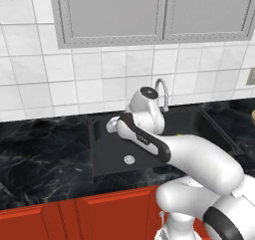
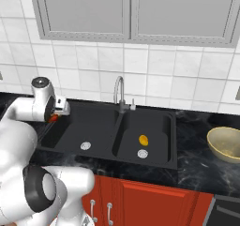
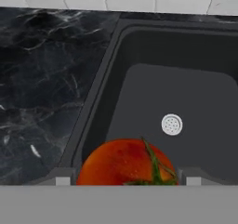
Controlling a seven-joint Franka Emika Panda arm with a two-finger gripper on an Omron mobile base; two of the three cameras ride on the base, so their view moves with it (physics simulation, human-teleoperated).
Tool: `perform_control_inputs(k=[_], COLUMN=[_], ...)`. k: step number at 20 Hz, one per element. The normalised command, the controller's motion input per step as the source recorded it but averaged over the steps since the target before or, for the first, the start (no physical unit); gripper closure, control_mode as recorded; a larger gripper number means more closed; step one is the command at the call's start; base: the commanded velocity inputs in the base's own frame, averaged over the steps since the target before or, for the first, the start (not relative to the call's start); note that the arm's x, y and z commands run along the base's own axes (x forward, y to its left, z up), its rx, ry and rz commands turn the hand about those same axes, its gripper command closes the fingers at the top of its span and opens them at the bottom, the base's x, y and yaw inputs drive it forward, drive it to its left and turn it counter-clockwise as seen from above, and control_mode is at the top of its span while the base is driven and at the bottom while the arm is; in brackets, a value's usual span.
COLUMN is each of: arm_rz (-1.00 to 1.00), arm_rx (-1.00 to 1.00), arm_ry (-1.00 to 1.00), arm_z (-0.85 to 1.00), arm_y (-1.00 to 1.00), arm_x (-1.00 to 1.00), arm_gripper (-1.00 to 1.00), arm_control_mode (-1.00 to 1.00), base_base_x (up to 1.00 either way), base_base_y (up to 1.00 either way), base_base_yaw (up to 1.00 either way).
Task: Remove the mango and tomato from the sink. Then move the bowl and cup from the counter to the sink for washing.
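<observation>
The scene is lit evenly and brightly, with no single light source to be made out. The white wall tiles (image 1: 99, 79) are rendered pale and flat, without glare. No shading is seen under the grey cabinets (image 2: 131, 14), where the tiles are as pale as elsewhere. The black sink (image 2: 154, 122) is shown matte, its basin walls darker than its floor. Pale veining on the dark counter (image 1: 45, 154) is slightly smeared. A mild highlight is carried on the tomato (image 3: 125, 162) in the hand view. All three pictures are low in resolution and soft, edges are jagged, and no depth blur or edge distortion is noticed.
</observation>
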Motion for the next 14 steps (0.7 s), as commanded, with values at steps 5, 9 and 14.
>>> perform_control_inputs(k=[5, 9, 14], arm_rz=[0.1, 0.05, 0.08], arm_rx=[-0.2, -0.11, -0.01], arm_ry=[0.0, 0.0, 0.0], arm_z=[0.12, 0.04, 0.05], arm_y=[0.53, 0.52, 0.45], arm_x=[-0.07, -0.1, -0.01], arm_gripper=[1.0, 1.0, 1.0], arm_control_mode=[-1.0, -1.0, -1.0], base_base_x=[0.0, 0.0, 0.0], base_base_y=[0.0, 0.0, 0.0], base_base_yaw=[0.0, 0.0, 0.0])
